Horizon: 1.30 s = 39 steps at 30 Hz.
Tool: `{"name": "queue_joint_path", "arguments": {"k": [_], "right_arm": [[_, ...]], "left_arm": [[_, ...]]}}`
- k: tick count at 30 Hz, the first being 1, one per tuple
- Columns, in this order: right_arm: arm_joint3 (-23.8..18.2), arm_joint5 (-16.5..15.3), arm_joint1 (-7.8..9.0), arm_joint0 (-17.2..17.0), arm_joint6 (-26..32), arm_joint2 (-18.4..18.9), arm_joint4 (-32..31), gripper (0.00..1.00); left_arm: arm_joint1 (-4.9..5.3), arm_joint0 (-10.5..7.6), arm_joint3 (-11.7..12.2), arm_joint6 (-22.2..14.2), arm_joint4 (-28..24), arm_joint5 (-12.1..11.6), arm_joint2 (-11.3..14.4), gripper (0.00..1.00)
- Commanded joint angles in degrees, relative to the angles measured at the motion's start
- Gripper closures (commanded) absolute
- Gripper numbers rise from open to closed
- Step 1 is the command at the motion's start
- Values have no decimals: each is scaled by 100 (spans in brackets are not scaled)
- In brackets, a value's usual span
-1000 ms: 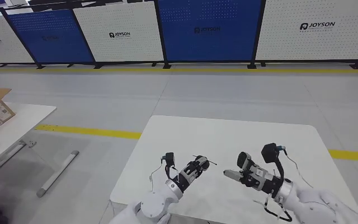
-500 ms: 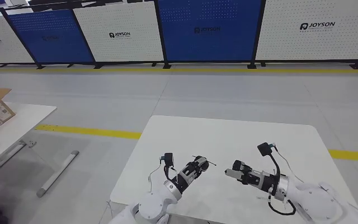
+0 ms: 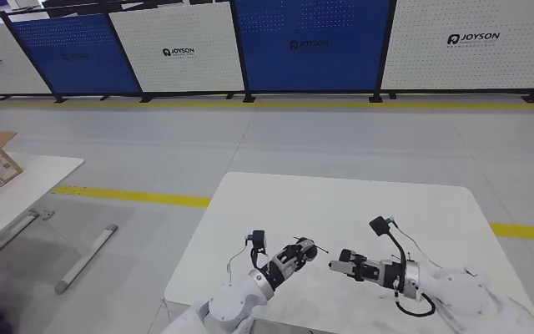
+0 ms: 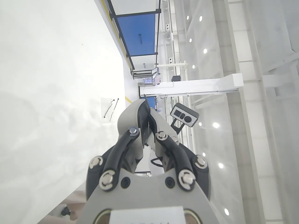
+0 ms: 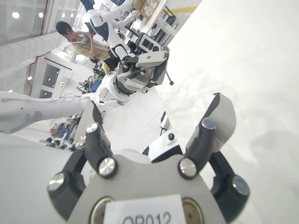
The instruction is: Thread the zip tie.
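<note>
Lately: right gripper (image 3: 335,265), fingers apart, lowered and drawn nearer left gripper (image 3: 302,249), which is clamped on zip tie (image 5: 169,78); handover likely next.

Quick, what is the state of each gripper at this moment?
Left gripper: jaws closed, holding the zip tie.
Right gripper: jaws open, holding nothing.
</note>
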Motion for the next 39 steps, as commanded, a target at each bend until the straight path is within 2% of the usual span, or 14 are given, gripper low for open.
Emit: {"name": "queue_joint_path", "arguments": {"k": [1,10,14,16,24,29,30,31,32,35,36,39], "right_arm": [[31,0,-10,16,63,5,109,0],[10,10,-17,-23,-3,11,141,0],[118,164,-51,-30,-2,56,250,0],[163,300,-77,2,-23,44,219,0],[132,306,-84,-44,-93,51,211,0],[205,129,-97,-111,84,181,412,0],[215,115,-101,-117,102,194,414,12],[229,92,-109,-126,127,210,437,40],[245,67,-116,-131,156,218,463,56],[327,38,-142,-129,265,233,540,74],[350,38,-152,-119,309,233,565,86],[422,18,-187,-92,382,227,614,100]], "left_arm": [[-2,-4,4,7,5,1,4,100],[-12,-5,-19,-52,-41,-11,33,100],[-25,30,-87,-197,-171,-53,40,100],[-27,28,-88,-128,-70,10,27,100],[-33,20,-81,-111,-39,17,39,100],[-66,-25,-58,-279,-170,-19,107,100],[-69,-24,-58,-308,-213,-29,103,100],[-71,-21,-60,-335,-236,-37,92,100],[-72,-16,-66,-351,-241,-39,84,100],[-74,13,-87,-400,-277,-59,52,100],[-74,26,-97,-413,-285,-70,41,100],[-72,70,-127,-457,-293,-96,8,100]]}}
